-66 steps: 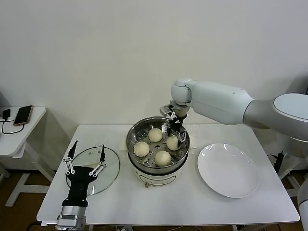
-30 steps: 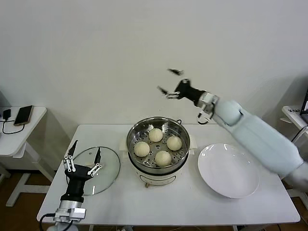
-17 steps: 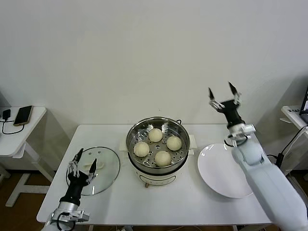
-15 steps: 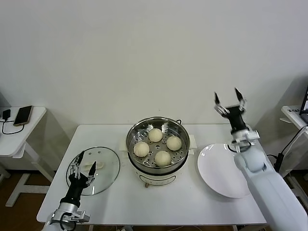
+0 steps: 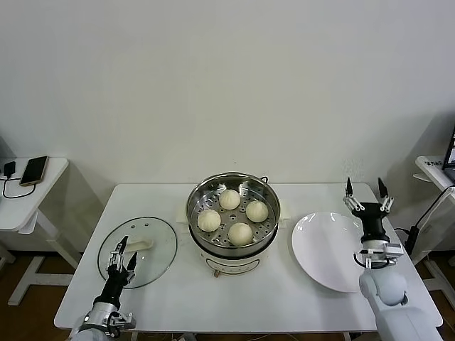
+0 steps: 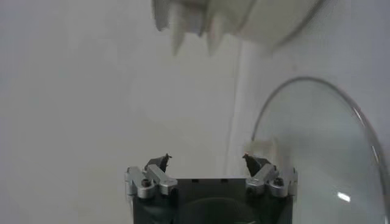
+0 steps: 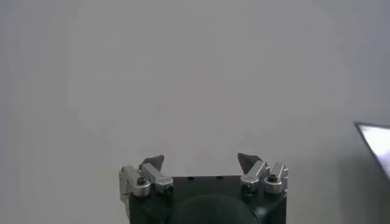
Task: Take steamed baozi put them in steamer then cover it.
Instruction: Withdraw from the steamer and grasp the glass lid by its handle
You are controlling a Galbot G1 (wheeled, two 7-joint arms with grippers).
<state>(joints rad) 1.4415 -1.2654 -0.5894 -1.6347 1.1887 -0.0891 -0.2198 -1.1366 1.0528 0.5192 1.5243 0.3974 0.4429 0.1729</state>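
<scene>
Several cream-white baozi (image 5: 241, 232) lie on the perforated tray inside the steel steamer (image 5: 201, 195) at the table's middle. The clear glass cover (image 5: 153, 244) with its white handle (image 5: 139, 246) lies flat on the table to the steamer's left; it also shows in the left wrist view (image 6: 317, 152). My left gripper (image 5: 121, 251) is open and empty, pointing up over the cover's near edge. My right gripper (image 5: 365, 192) is open and empty, pointing up beside the far right edge of the white plate. In the right wrist view my right gripper (image 7: 201, 161) faces blank wall, with a screen's corner at the right edge.
A flat white plate (image 5: 334, 250) lies empty on the table right of the steamer. A small side table with a phone (image 5: 33, 170) stands at the far left. The white table (image 5: 234, 298) has bare surface in front of the steamer.
My right arm left the steamer, swung high to the right and came partway down beside the plate. My left gripper sank lower toward the table's front edge. The baozi stayed in the steamer.
</scene>
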